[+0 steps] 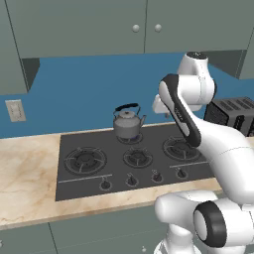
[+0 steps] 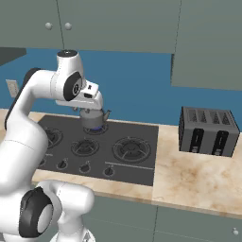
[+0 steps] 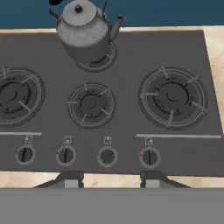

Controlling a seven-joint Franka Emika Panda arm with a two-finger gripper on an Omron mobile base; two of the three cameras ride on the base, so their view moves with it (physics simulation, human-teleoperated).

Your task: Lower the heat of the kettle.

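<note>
The kettle sits at the top of the hand view, left of centre, on the small rear burner of the dark gas cooktop, its spout pointing right and its black handle arching over the domed lid. In the left base view the kettle stands at mid-frame against the blue wall; in the right base view it peeks out just under the white wrist. The hand hovers above the cooktop's front edge with its two dark fingertips well apart, so it is open and holding nothing. Right above those tips runs a row of four knobs. Three more burners lie between knobs and kettle: a large one at the right, a medium one in the centre, another at the left edge. Over in the right base view, a black slotted toaster stands on the marbled bench at the right, well apart from the kettle.
</note>
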